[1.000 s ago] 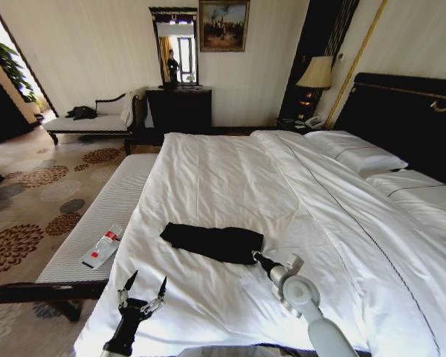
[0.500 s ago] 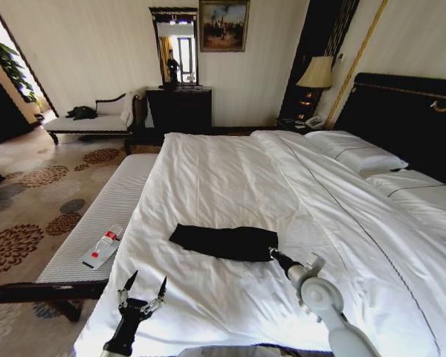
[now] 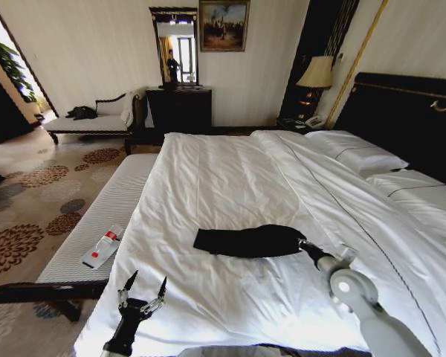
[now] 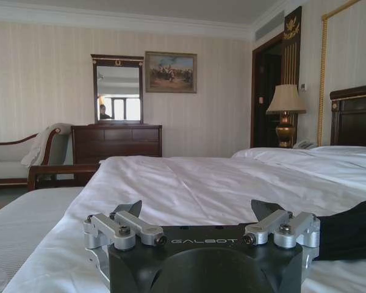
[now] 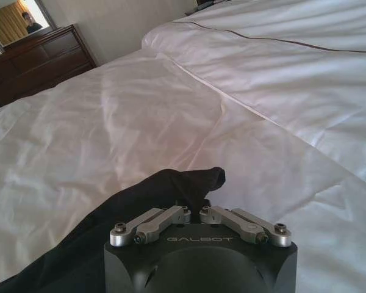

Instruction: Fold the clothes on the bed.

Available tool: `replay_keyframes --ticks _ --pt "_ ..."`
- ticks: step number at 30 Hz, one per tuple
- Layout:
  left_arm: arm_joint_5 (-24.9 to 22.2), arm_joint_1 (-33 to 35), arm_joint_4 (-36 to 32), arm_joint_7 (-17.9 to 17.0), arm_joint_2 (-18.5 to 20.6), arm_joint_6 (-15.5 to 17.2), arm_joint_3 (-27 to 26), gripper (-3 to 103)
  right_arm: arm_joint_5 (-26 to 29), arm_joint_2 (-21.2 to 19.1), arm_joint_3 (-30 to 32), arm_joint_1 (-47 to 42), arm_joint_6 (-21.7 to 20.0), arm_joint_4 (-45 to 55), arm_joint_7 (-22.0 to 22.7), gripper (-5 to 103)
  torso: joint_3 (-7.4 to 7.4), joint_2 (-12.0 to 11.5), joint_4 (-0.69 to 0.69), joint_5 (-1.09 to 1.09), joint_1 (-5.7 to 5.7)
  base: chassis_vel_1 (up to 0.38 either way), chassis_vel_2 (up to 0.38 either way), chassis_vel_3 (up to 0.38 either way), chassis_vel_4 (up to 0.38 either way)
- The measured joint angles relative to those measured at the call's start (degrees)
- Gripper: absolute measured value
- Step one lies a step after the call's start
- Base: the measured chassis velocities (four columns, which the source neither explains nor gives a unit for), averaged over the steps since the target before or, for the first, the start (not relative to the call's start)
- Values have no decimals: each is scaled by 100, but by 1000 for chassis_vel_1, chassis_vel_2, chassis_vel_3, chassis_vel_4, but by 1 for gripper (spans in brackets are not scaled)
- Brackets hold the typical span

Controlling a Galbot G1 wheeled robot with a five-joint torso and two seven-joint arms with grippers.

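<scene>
The T-shirt (image 3: 247, 242) is seen lying on the white duvet of the bed (image 3: 230, 178), towards the foot end and well apart from the pillows (image 3: 357, 152) by the headboard. It is gathered into a long, narrow dark strip, so that its lettering is hidden. One end of the T-shirt is pinched by the right gripper (image 3: 305, 245), whose fingers are drawn together on a raised tip of the cloth (image 5: 201, 180) just above the duvet. The left gripper (image 3: 142, 294) is held at the foot edge of the bed, near the T-shirt but apart from it, with its fingers spread and nothing between them. A first lengthwise fold is judged to be done, since the T-shirt lies as a band. The shortening of that band into a compact stack, and its flattening, are judged to be left.
</scene>
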Motion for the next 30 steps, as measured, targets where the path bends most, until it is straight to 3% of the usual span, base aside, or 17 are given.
replay_keyframes --ticks 7,17,30 --pt "0 0 0 0 0 0 0 100 -288 14 -103 54 49 -62 -60 1 0 0 0 -1 0 0 0 0 0" --pt "0 0 0 0 0 0 0 100 -118 54 -386 50 174 420 3 1 0 0 -1 -2 0 0 0 0 0" --pt "0 0 -1 0 0 0 0 100 115 139 -1566 826 235 1334 774 1 0 0 0 -2 -1 0 0 0 0"
